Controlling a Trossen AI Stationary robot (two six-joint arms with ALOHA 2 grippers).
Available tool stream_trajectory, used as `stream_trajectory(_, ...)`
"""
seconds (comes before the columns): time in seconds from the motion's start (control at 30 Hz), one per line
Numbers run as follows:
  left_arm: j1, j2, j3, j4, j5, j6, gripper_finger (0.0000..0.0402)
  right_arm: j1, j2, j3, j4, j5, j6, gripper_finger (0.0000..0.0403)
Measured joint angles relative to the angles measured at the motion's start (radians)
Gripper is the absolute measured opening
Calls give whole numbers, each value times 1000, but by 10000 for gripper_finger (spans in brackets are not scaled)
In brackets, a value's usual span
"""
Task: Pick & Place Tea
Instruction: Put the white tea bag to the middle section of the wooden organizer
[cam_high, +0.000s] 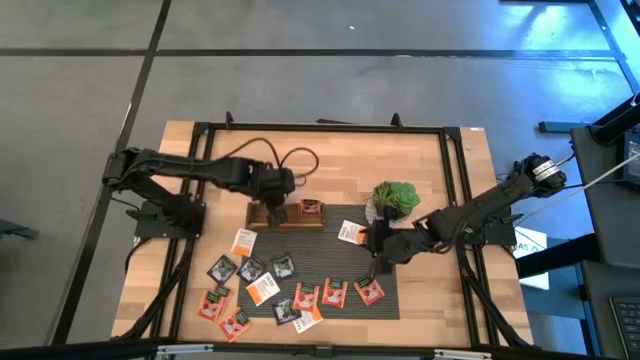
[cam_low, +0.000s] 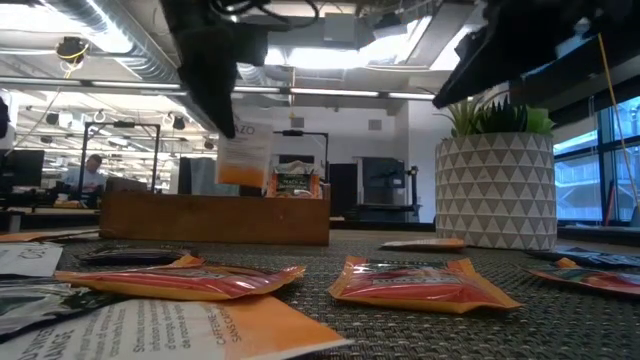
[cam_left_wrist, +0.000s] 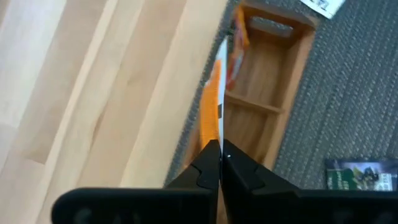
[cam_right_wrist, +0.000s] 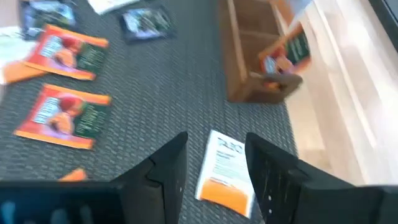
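Note:
My left gripper (cam_high: 275, 205) is shut on a white-and-orange tea sachet (cam_low: 245, 158) above the middle of the long wooden tray (cam_high: 287, 215). An orange-red sachet (cam_low: 293, 183) stands in the tray's right compartment. My right gripper (cam_right_wrist: 214, 155) is open and hovers well above the grey mat (cam_high: 340, 262). A white-and-orange sachet (cam_right_wrist: 227, 171) lies flat below and between its fingers. Several more sachets (cam_high: 290, 290), orange-red, dark and white, lie scattered on the mat and on the wood near its left edge. My left gripper pinches the white-and-orange sachet by its left edge between the two fingers, coming from above and pointing down. The sachet is held upright, to the right of the fingertips, lifted clear, with its lower edge (cam_low: 243, 184) just above the tray's middle.
A potted green plant (cam_high: 395, 200) in a patterned white pot (cam_low: 495, 190) stands right of the tray, close behind my right arm. A black frame (cam_high: 455, 200) borders the table. Bare wood (cam_high: 210, 170) lies at the far left of the tray.

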Motion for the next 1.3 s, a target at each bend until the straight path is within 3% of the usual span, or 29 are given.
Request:
stream_trajectory(0.3, 42, 0, 0, -5, 134, 101, 3, -29, 0, -35, -13, -26, 73, 162)
stream_trajectory(0.93, 33, 93, -1, -9, 98, 99, 3, -29, 0, -35, -4, -29, 76, 162)
stream_trajectory(1.13, 33, 93, -1, -7, 10, 82, 3, -29, 0, -35, 10, -39, 76, 162)
stream_trajectory(1.3, 32, 93, -1, -6, 1, 87, 3, -29, 0, -35, 14, -88, 77, 162)
